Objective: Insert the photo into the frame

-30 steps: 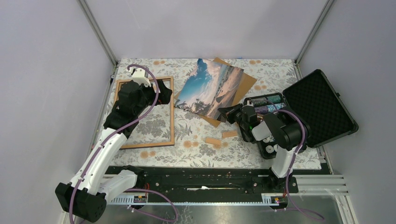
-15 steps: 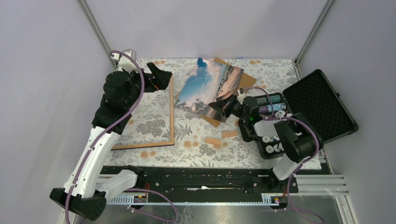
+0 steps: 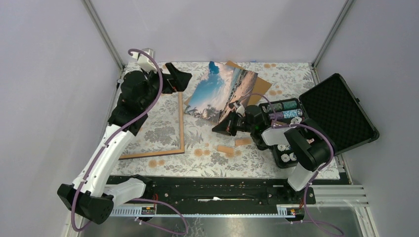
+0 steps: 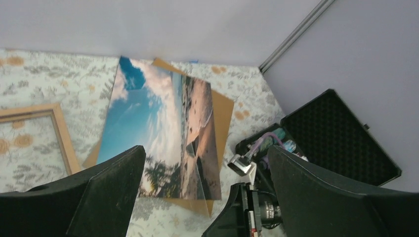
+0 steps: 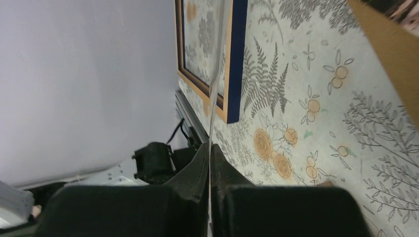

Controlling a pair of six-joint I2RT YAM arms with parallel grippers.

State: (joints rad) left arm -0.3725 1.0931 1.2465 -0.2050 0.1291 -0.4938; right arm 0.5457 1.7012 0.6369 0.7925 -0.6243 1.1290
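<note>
Right gripper [image 3: 220,128] has slid in, jaws clenched on a clear sheet — thin, probably floppy and slick, best edge-held — while left gripper [image 3: 179,79] hovers, jaws spread.

The frame's [image 3: 181,123] far-left corner is hidden by the left arm [image 3: 116,143] in the top view and cut off at the left-wrist view's edge. The backing board [image 3: 262,89] is mostly covered by the photo [image 3: 212,94]. The thin clear sheet [image 5: 214,106] pinched in the right tool [image 5: 209,146] is barely discernible.

frame [image 3: 181,126] left of photo [image 3: 217,91]
</note>
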